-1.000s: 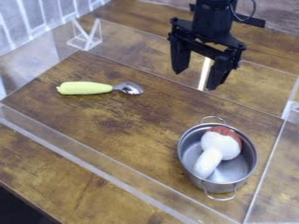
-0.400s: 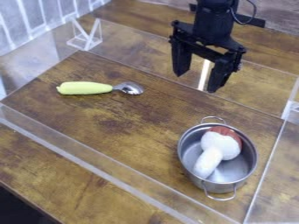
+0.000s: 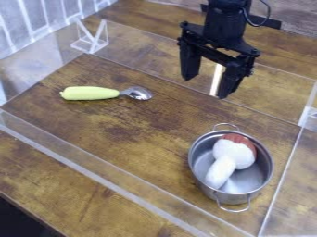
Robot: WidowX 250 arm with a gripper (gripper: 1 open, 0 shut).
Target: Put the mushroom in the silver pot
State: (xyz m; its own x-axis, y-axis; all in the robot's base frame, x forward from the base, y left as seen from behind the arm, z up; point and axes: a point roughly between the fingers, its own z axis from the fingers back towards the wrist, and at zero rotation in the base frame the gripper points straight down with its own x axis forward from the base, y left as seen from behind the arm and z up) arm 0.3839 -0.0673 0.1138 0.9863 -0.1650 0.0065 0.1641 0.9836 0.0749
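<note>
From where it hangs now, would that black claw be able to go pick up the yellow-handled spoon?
Probably yes. The end effector is open and empty above the table, and the spoon lies alone on bare wood with nothing between them.

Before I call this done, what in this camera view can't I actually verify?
- Mushroom underside and where it touches the silver pot: hidden by the pot's wall.
- Gripper upper arm: cut off by the top edge.
- Spoon bowl detail: too small and blurred.
- Clear stand at upper left: transparent, its shape is unclear.
</note>
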